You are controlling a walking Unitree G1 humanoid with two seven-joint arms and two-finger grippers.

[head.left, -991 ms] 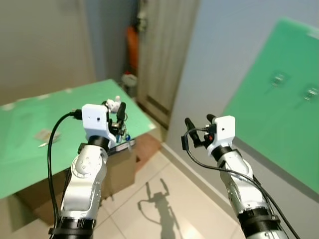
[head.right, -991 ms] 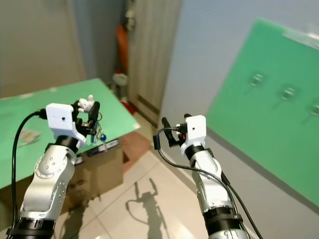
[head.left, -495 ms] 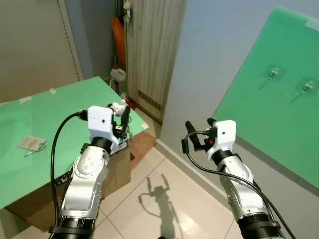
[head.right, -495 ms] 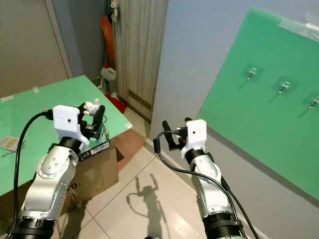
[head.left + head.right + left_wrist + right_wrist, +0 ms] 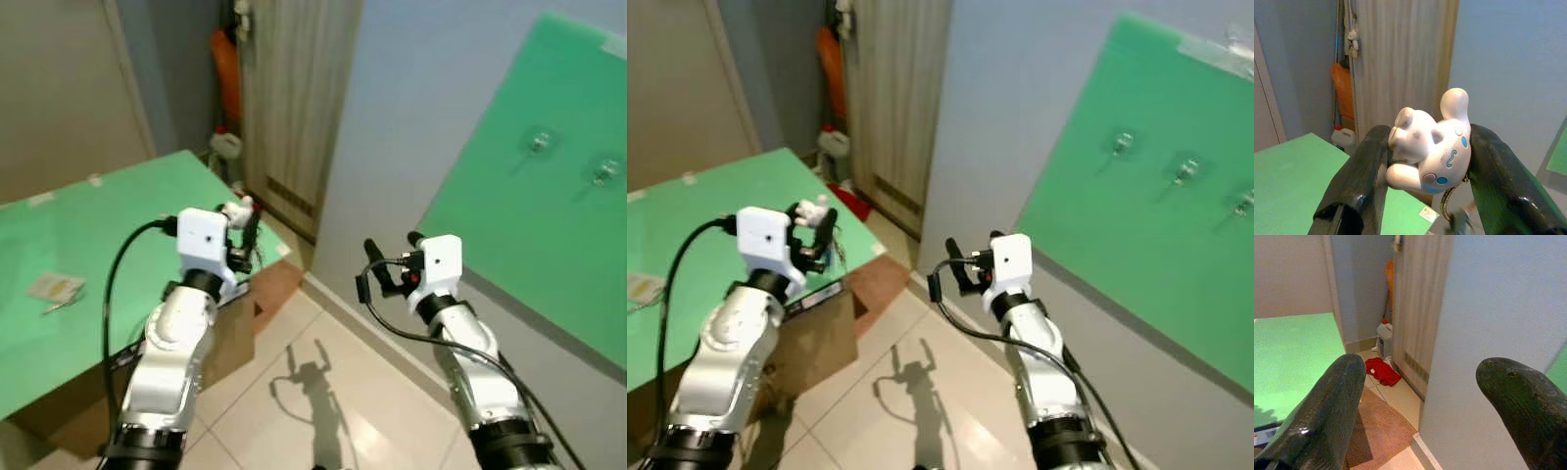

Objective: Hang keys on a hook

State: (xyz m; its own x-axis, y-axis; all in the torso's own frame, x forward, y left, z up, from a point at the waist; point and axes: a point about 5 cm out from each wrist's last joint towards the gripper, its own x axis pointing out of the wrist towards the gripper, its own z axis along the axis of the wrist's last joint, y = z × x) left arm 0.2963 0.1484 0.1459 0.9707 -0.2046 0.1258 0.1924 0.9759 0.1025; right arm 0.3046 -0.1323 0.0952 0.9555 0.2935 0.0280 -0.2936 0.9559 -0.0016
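A white cartoon-dog keychain (image 5: 1430,144) with keys dangling under it is pinched between the black fingers of my left gripper (image 5: 240,217), which is raised at chest height over the corner of the green table (image 5: 88,235). My right gripper (image 5: 390,253) is held up at the middle, open and empty, with its fingers (image 5: 1327,411) spread wide. Small metal hooks (image 5: 1125,144) are fixed on a green board (image 5: 1136,225) on the wall to the right; another hook (image 5: 1185,170) sits beside the first.
A cardboard box (image 5: 230,338) stands under the table's corner, with a brown mat (image 5: 279,284) on the tiled floor. A slatted door (image 5: 289,108), an orange object (image 5: 227,69), a white bottle (image 5: 1385,335) and a red cloth (image 5: 1382,372) are in the far corner. A small packet (image 5: 54,287) lies on the table.
The camera has shifted slightly and blurred. Both arms stay raised in nearly the same pose, the left still holding the keychain.
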